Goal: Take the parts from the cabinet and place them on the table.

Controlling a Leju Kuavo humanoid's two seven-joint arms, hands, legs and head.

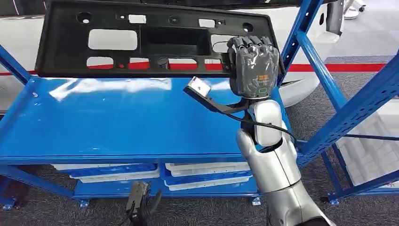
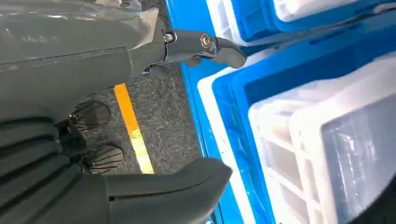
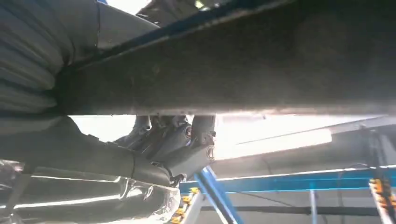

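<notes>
From the head view, the right hand (image 1: 254,66) grips the right end of a long black plastic part (image 1: 155,40), a flat panel pierced with rectangular and round cut-outs. The part's long axis runs left to right across the blue shelf (image 1: 117,117) of the cabinet, and it sits tilted, its face toward the camera and its lower edge just above or on the shelf (which of the two I cannot tell). The right wrist view adds the close grip: the part (image 3: 233,65) is a dark bar across the frame, with the thumb above it and the darker fingers (image 3: 187,140) curled beneath.

The left wrist view shows the left hand (image 2: 140,116) with thumb and fingers apart, holding nothing, beside stacked blue and white bins (image 2: 299,116) and a yellow floor line (image 2: 133,130).

No writing is readable anywhere.
</notes>
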